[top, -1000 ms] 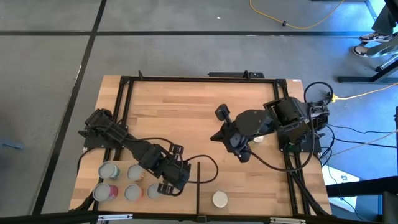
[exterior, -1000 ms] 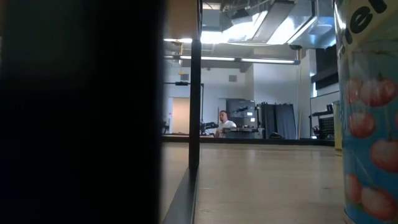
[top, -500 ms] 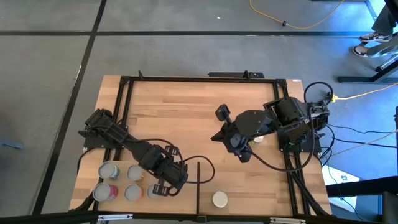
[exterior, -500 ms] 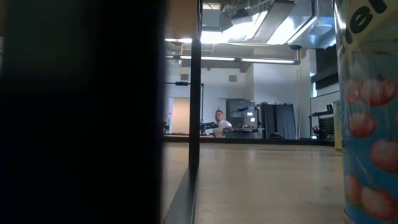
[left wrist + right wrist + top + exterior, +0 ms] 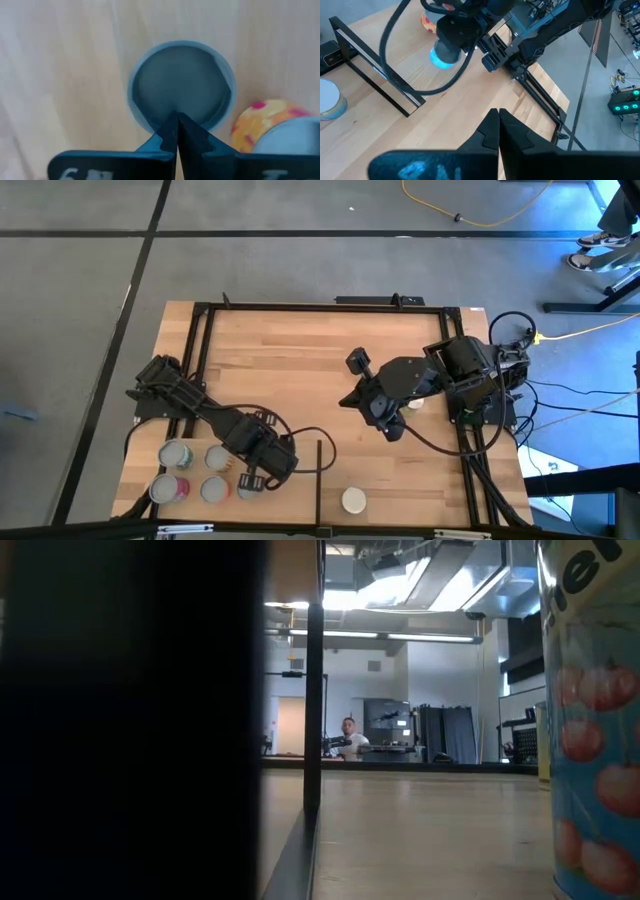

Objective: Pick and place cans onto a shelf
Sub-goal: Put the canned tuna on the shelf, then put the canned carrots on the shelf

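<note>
Both grippers' dark fingers pressed together, left gripper [image 5: 176,131] above a round grey-topped can [image 5: 181,85].

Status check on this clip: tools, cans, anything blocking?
Left tool shut, empty, directly above a grey-topped can. Right tool shut, parked mid-table. White-topped can stands alone past the black bar. Nothing blocking.

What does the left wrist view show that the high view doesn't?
Only the left wrist view shows the left gripper with its fingers together, directly above a grey-topped can. Only the high view shows the whole table, the white-topped can and the waiting right gripper over mid-table. Both show a can with a yellow-and-pink label nearby.
</note>
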